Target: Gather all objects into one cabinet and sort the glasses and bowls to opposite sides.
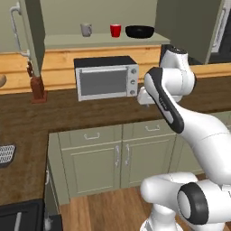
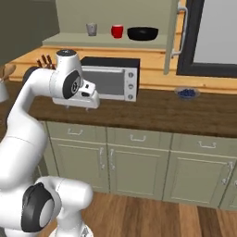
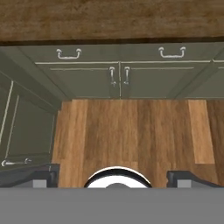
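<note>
Dark wooden counter: white arm folded, two-finger pincer aimed down at plank floor; fingers apart, empty. No legible writing.

On the cabinet shelf, a mug, cup and bowl are arranged left to right, above the microwave.

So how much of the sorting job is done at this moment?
Gathered on the open olive-green wall cabinet's shelf: one matte grey handled mug, the glossy red cup, the wide black bowl rightmost. The claw holds nothing, pointing at the floor. A second mug isn't visible.
</note>
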